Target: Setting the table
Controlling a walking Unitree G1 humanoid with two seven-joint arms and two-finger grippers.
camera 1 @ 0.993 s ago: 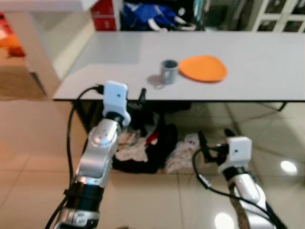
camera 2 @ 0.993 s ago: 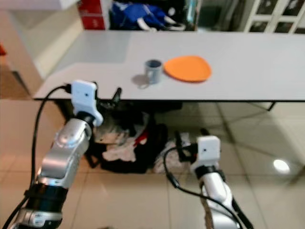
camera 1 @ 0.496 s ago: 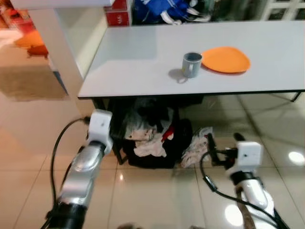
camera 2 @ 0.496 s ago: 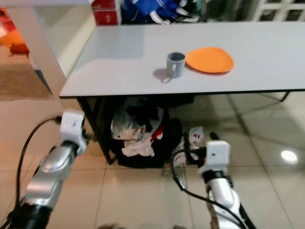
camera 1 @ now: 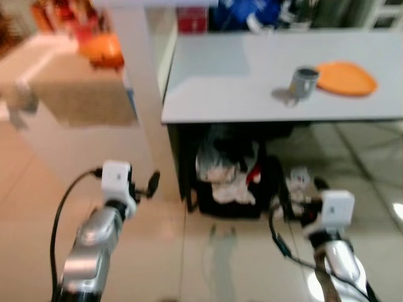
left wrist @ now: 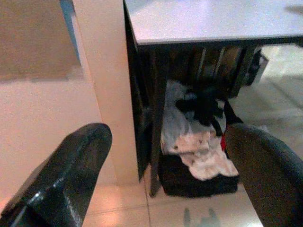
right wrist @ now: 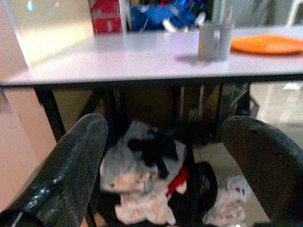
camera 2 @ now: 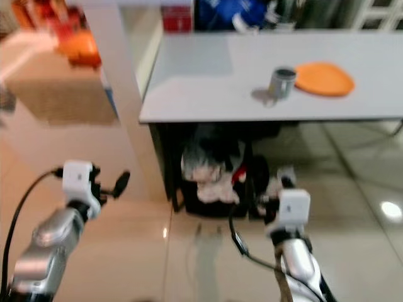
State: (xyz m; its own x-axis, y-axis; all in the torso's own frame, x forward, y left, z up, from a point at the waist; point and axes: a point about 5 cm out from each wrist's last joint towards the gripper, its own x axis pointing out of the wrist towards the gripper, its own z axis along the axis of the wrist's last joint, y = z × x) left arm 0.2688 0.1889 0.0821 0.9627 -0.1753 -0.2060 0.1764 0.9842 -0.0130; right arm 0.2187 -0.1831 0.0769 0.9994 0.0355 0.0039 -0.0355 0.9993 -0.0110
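A grey mug [camera 1: 303,81] stands on the pale grey table [camera 1: 233,94], with an orange plate [camera 1: 346,78] just to its right. Both are far ahead of my arms. My left gripper [camera 1: 146,185] hangs over the tiled floor, left of the table's corner, open and empty. My right gripper [camera 1: 296,201] is open and empty too, held before the table's front edge. The right wrist view looks along its fingers [right wrist: 71,165] to the mug [right wrist: 215,40] and plate [right wrist: 267,44]. The left wrist view has its fingers [left wrist: 71,175] wide apart, facing the table leg.
Under the table sits a dark basket of crumpled clothes [camera 1: 230,182]. A white pillar [camera 1: 135,94] stands left of the table's corner, with a counter and orange items [camera 1: 104,50] beyond. A blue bag [camera 1: 242,12] and a red box [camera 1: 192,19] lie behind the table.
The camera has drawn back and swung left, so the table now sits to the right. My left arm has dropped a little, to about table-top height. Both grippers remain open.
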